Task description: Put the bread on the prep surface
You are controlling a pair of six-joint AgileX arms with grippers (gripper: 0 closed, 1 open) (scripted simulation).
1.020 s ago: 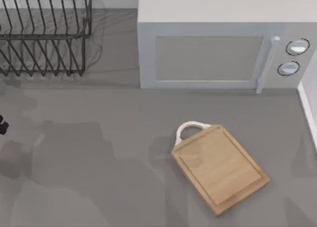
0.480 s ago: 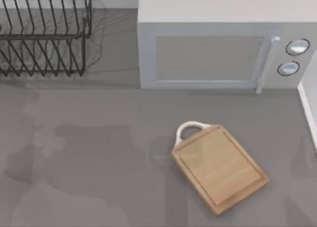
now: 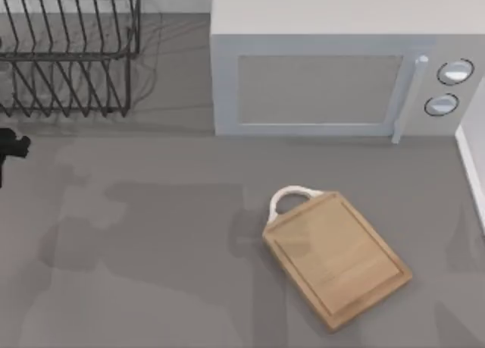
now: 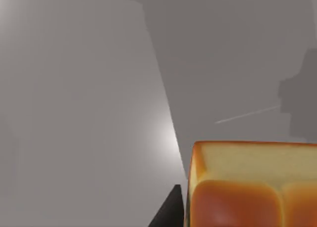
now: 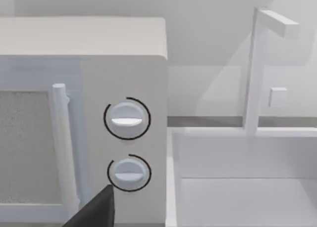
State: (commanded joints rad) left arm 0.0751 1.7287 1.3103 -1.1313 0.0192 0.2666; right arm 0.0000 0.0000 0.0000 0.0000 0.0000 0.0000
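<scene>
Left gripper (image 3: 6,147) reappeared at left edge; bread (image 4: 252,187) close beside it.

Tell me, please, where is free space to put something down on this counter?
Free: the whole cutting board, and the grey countertop between it and the dish rack. Crowded: the back, with dish rack and microwave. The left gripper is at the left edge.

Bread (image 4: 252,187): running off the left wrist view's edge, only one corner and two golden segments showing; grip on it not discernible.
Left arm (image 3: 9,147): a dark fragment peeking in at the top view's left edge.
Dish rack (image 3: 68,52): being cropped by the top view's border.
Microwave (image 5: 84,118): getting cropped in the right wrist view.
</scene>
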